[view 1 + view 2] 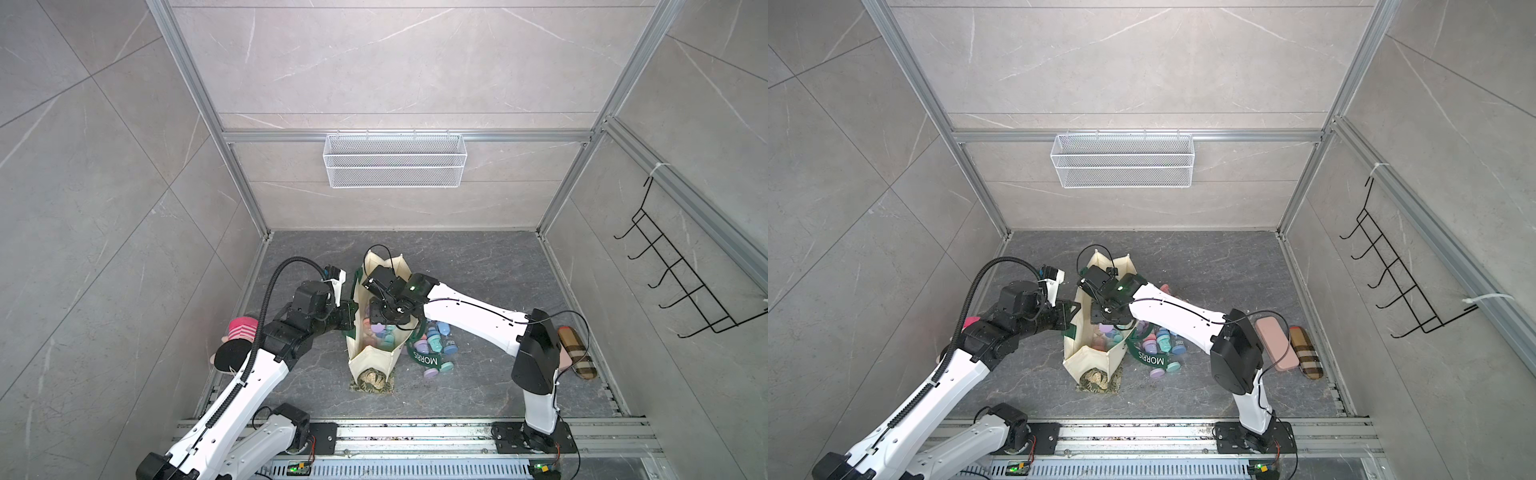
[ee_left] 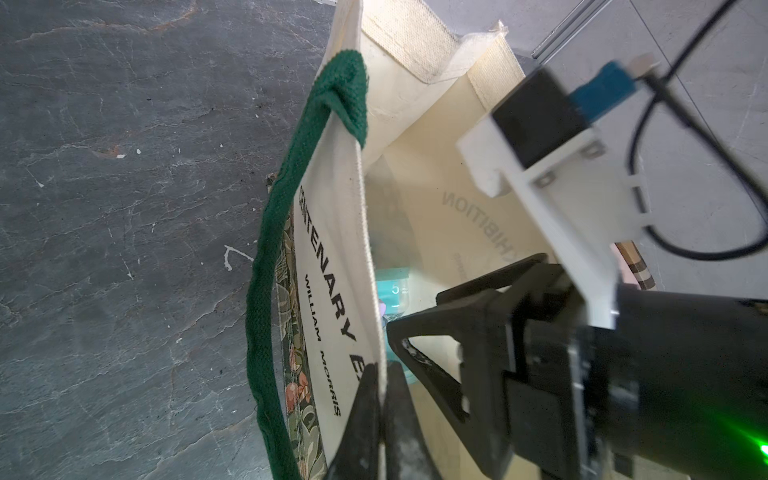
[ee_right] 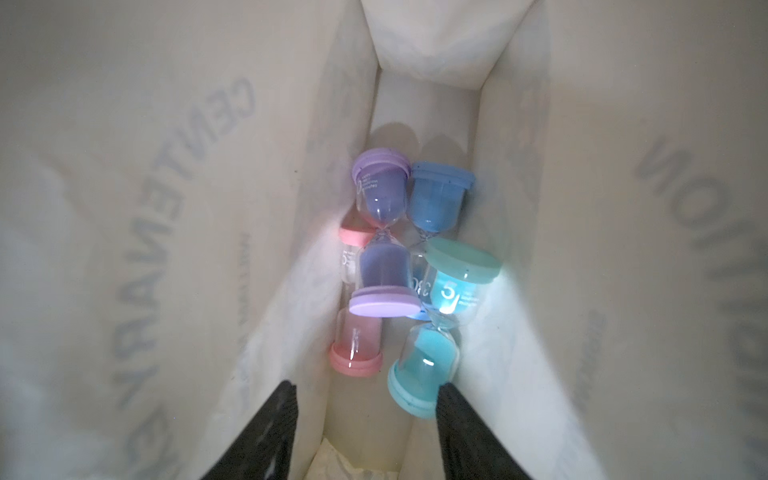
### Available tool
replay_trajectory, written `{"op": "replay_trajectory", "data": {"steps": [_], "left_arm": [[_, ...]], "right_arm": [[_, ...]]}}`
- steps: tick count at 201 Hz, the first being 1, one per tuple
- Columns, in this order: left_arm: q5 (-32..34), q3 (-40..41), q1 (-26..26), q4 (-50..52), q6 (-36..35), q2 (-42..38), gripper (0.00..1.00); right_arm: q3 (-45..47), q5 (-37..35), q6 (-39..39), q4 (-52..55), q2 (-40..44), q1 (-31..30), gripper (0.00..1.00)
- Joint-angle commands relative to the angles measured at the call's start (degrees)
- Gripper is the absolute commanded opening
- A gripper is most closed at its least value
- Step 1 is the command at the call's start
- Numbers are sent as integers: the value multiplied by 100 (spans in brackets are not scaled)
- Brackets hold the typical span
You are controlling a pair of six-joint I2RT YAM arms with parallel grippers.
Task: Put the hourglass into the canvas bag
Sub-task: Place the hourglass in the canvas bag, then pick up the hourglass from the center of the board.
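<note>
One step in hand: releasing the teal-capped clear plastic hourglass (image 3: 430,355) inside the cream canvas bag with dark green handles (image 1: 370,361); judged nearly done.
Doing it well: raise the right pincer (image 3: 365,390) straight up through the mouth, clear of the cloth walls, with the left pincer (image 2: 380,374) steadying the rim.
Right pincer state: jaws apart, gripping nothing; one finger is just beside the teal base.
Left pincer state: clamped on the bag's rim.
Hourglass look: twin bulbs, turquoise sand, white "5", lying tilted on the bag's bottom against a purple hourglass (image 3: 382,270).
Outside: pastel hourglasses (image 1: 450,347) on the dark grey table (image 1: 478,270).
</note>
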State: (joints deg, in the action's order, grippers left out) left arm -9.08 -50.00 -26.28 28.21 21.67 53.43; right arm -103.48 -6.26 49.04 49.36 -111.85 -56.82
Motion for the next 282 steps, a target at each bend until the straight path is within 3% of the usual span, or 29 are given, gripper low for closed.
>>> {"op": "replay_trajectory", "data": {"steps": [1,42,109,131,175,282], "left_arm": [[-76,-14,-26,-140,-55,-96,0],[-82,-28,-25,-149,-55,-92,0],[-88,-19,-22,-166,-60,-83,0],[-111,-28,-26,-166,-64,-83,0],[-111,-19,-24,-184,-61,-89,0],[-111,-19,-26,-184,-59,-123,0]], "right_arm": [[-255,-421,-206,231,390,-139,57],[-287,-1249,-618,296,1279,-394,58],[1105,-2511,-606,576,3149,-219,60],[1583,-2309,-341,916,3425,217,60],[3318,-769,-147,200,3847,1430,61],[4296,-78,-158,-589,2553,1840,59]]}}
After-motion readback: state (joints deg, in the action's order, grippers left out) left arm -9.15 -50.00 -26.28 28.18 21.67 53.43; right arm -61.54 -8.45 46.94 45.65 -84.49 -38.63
